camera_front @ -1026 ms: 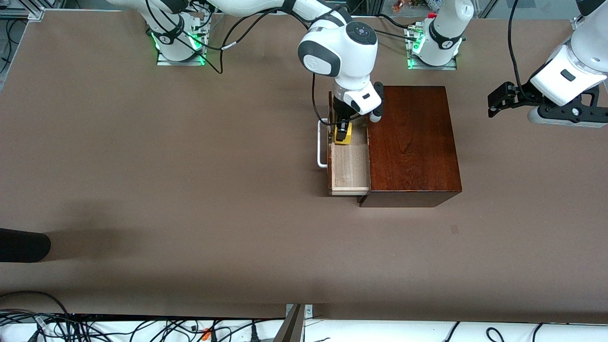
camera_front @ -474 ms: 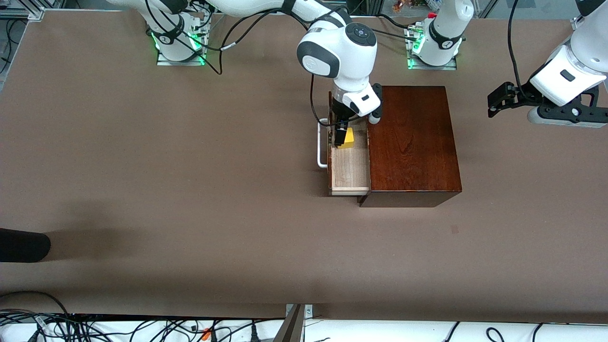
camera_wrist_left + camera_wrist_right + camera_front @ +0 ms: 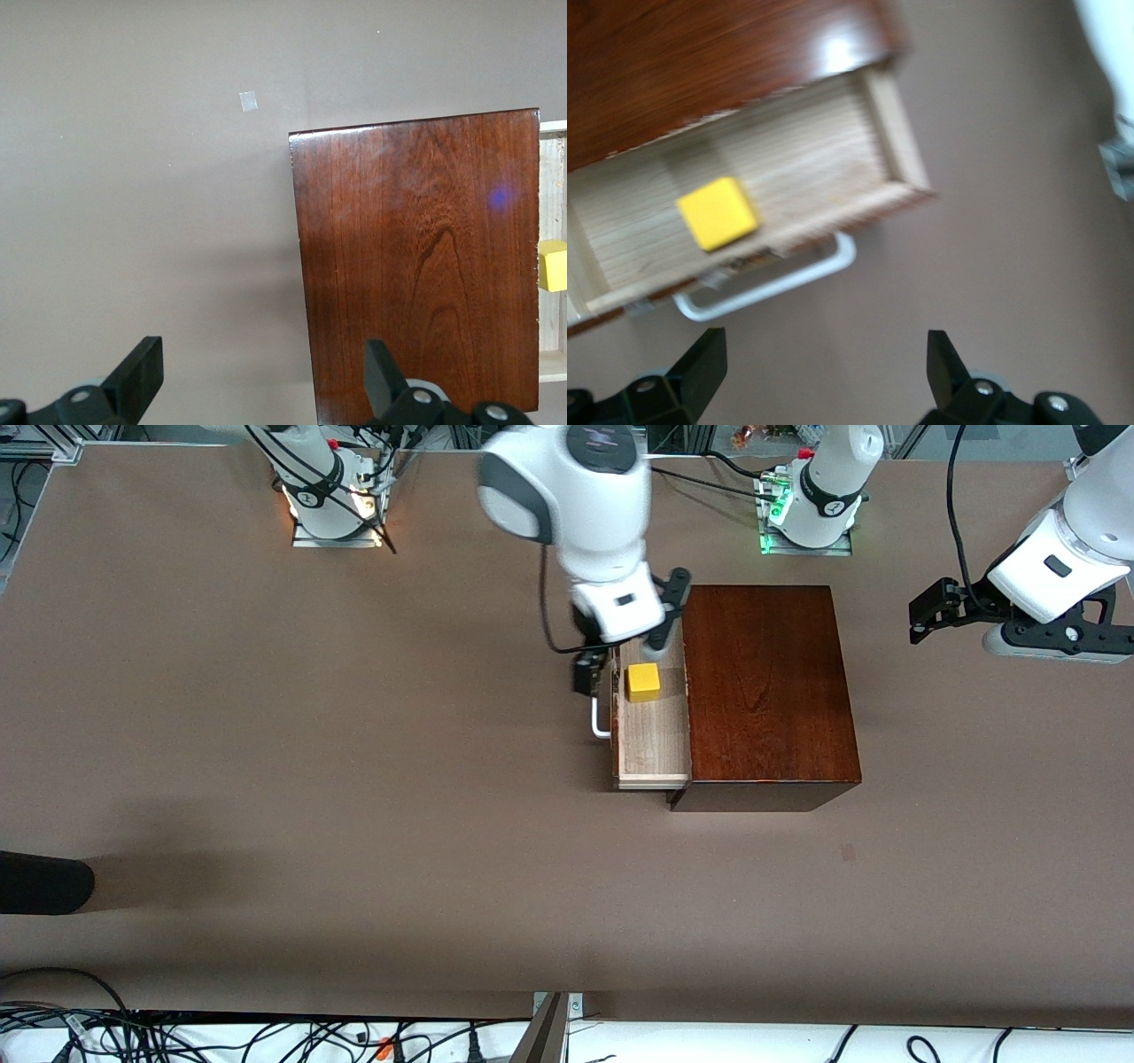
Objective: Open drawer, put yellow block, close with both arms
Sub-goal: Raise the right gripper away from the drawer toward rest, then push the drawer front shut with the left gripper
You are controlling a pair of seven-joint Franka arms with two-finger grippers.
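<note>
The drawer [image 3: 654, 735] of the dark reddish-brown wooden box [image 3: 766, 691] is pulled out, its white handle [image 3: 601, 722] toward the right arm's end. The yellow block [image 3: 643, 682] lies on the drawer's pale floor, free of any gripper. My right gripper [image 3: 611, 662] is open and empty, up over the drawer's front and handle. In the right wrist view its fingers [image 3: 700, 367] frame bare table, with the block [image 3: 718, 212], drawer [image 3: 895, 150] and handle [image 3: 771, 283] past them. My left gripper [image 3: 926, 615] waits open over the table beside the box; it [image 3: 261, 376] sees the box [image 3: 416, 266] and the block [image 3: 553, 264].
A dark rounded object [image 3: 44, 881] pokes in at the table's edge at the right arm's end, nearer the camera. Cables [image 3: 177, 1032] run along the nearest edge. A small pale mark [image 3: 848, 853] lies on the table nearer the camera than the box.
My right gripper has let go of the yellow block, opened, risen and shifted toward the right arm's end. The block now rests in the drawer. The left arm has not moved.
</note>
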